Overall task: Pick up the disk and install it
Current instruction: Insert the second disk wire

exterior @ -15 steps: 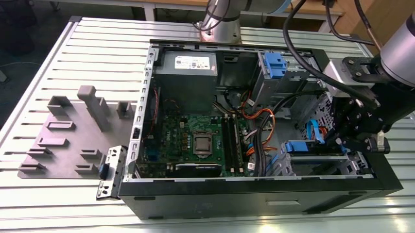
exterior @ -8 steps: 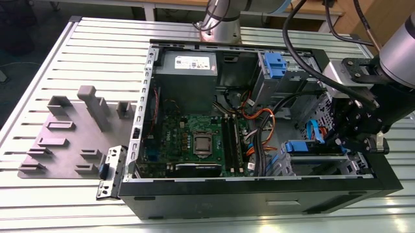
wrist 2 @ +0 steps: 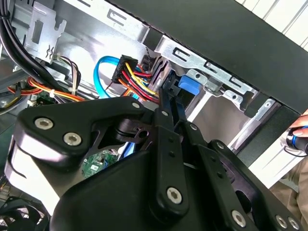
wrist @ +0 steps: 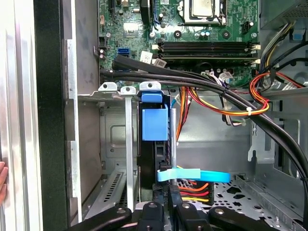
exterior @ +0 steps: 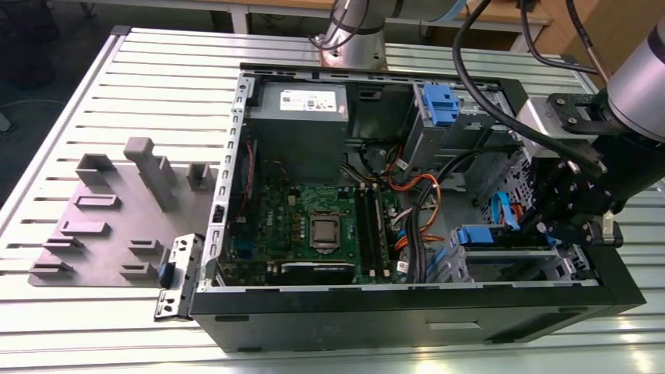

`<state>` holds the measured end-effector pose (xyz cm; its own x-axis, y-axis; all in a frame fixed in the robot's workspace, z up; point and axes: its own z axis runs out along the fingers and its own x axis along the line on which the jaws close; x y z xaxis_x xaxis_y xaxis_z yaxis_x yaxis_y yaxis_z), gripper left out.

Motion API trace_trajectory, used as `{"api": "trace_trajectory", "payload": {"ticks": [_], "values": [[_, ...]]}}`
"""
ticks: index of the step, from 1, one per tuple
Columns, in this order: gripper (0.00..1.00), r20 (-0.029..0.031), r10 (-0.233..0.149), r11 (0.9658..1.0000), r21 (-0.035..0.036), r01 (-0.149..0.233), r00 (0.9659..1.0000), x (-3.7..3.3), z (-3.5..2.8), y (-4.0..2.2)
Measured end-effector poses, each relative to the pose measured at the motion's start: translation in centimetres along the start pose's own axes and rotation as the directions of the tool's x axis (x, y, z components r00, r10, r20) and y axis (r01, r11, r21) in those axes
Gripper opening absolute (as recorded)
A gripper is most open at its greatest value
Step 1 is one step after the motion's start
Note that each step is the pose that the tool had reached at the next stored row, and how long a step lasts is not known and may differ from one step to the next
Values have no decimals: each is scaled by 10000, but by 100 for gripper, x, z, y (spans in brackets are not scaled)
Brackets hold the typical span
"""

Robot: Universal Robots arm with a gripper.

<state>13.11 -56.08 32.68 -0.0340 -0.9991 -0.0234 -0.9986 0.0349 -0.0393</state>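
Exterior view first: you see the open computer case (exterior: 416, 308) lying on its side on the slatted tabletop (exterior: 156, 93), with the motherboard (exterior: 311, 226) facing up and the grey power supply (exterior: 299, 117) near the far wall. Your end effector (exterior: 556, 226) has its black linkage down inside the case at the exterior view's right, next to the drive cage (exterior: 509, 265).

Look at the first wrist view and you find the disk (wrist: 155, 125) standing on edge in a slot of the silver drive cage (wrist: 110, 139), its blue bracket facing the camera and its dark body running down behind it. The end effector (wrist: 166, 204) sits right at the disk's near end, its fingers (wrist: 149, 211) close together on either side of that edge; whether they actually clamp the disk you cannot tell. A pale blue flat cable (wrist: 192, 175) crosses just in front of them, and red, yellow and orange wires (wrist: 192, 187) lie beneath.

In the second wrist view the end effector (wrist 2: 166, 108) reaches towards a blue tab (wrist 2: 187, 86) at the cage, beside a black connector with coloured wires (wrist 2: 137, 79). A person's hand (wrist 2: 301, 130) shows at the frame edge outside the case.
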Motion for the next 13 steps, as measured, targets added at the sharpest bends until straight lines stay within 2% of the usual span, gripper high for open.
{"api": "trace_trajectory", "payload": {"ticks": [6,7,8,10,11,13], "values": [[17,11,0,10000,-1,0,10000,-1,6,0],[18,25,1,10000,0,-1,10000,-1,14,1],[24,21,1,10000,0,-1,10000,-1,13,1],[24,5,0,10000,0,0,10000,0,6,0],[30,5,0,10000,0,0,10000,0,6,0],[30,3,1,10000,0,-1,10000,0,6,0]]}}
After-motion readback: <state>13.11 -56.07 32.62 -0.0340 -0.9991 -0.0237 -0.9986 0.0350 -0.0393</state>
